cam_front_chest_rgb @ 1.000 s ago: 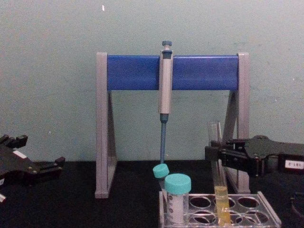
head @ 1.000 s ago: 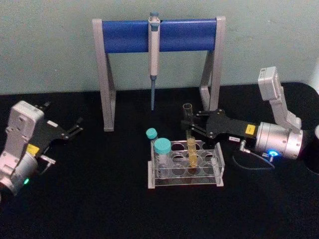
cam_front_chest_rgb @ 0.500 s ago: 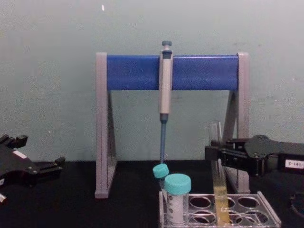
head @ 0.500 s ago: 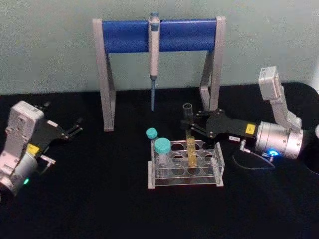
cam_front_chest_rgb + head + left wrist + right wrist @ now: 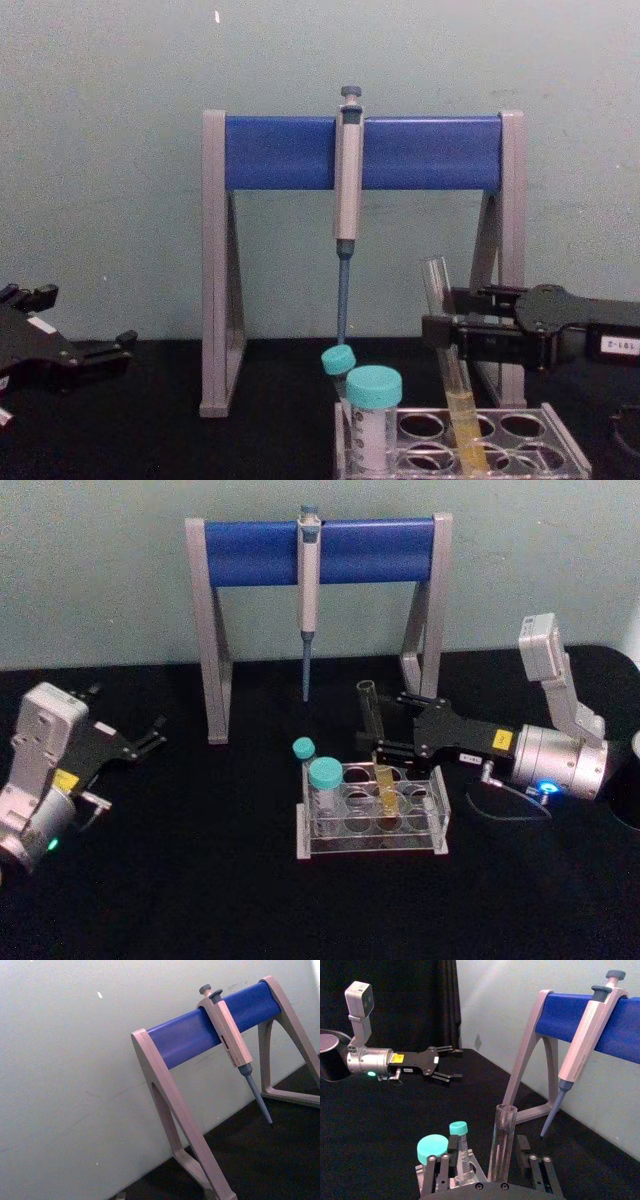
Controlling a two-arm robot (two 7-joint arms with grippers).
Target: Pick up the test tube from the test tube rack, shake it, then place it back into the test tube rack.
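nearest you, the test tube rack (image 5: pixel 372 818) sits on the black table (image 5: pixel 200 880), with two teal-capped vials (image 5: pixel 324 780) at its left end. the test tube (image 5: pixel 377 752) stands in a hole right of them, yellow liquid low down, its open top tilted left. your right gripper (image 5: pixel 392 730) comes in from the right and its fingers are opening around the tube's upper part. your left gripper (image 5: pixel 155 734) rests at the far left, fingers apart and holding nothing. behind stands the pipette stand (image 5: pixel 318 552) with a pipette (image 5: pixel 308 590) hanging

Right end effector (image 5: pixel 385 728) opening, left (image 5: pixel 150 738) parted.
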